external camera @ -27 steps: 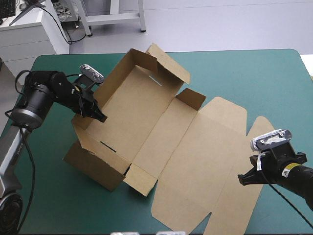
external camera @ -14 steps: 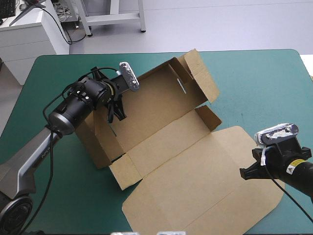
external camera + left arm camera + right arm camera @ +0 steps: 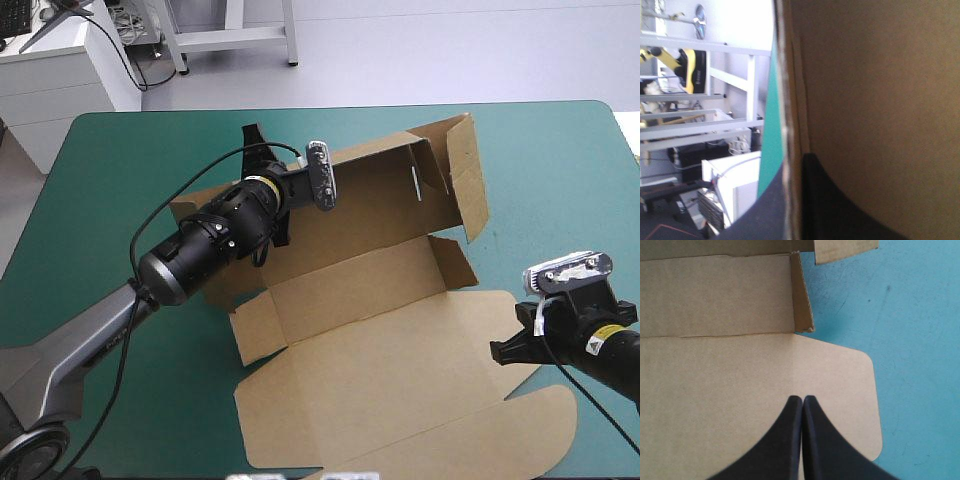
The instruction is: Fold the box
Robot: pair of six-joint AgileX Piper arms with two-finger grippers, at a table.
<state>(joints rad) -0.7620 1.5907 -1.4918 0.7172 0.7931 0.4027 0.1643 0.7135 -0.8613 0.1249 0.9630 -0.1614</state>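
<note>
Brown box (image 3: 370, 300) sits in the middle of the worktop (image 3: 540, 150), far wall up, lid flat toward the near edge. Left tool (image 3: 792, 165) pinches that raised wall. Right tool (image 3: 803, 399) has its fingers (image 3: 782, 445) pressed together over the lid's rounded flap. There's a yellow sticker (image 3: 598, 343) on the right arm, too tiny to read.

I see the brown box (image 3: 380, 330) lying mid-way on the teal-green cover (image 3: 560, 160), its far wall and end flaps raised, its lid flat.

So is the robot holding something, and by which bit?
Yes. The left gripper pinches the box by the edge of a raised wall. The right gripper is shut, holding nothing.
</note>
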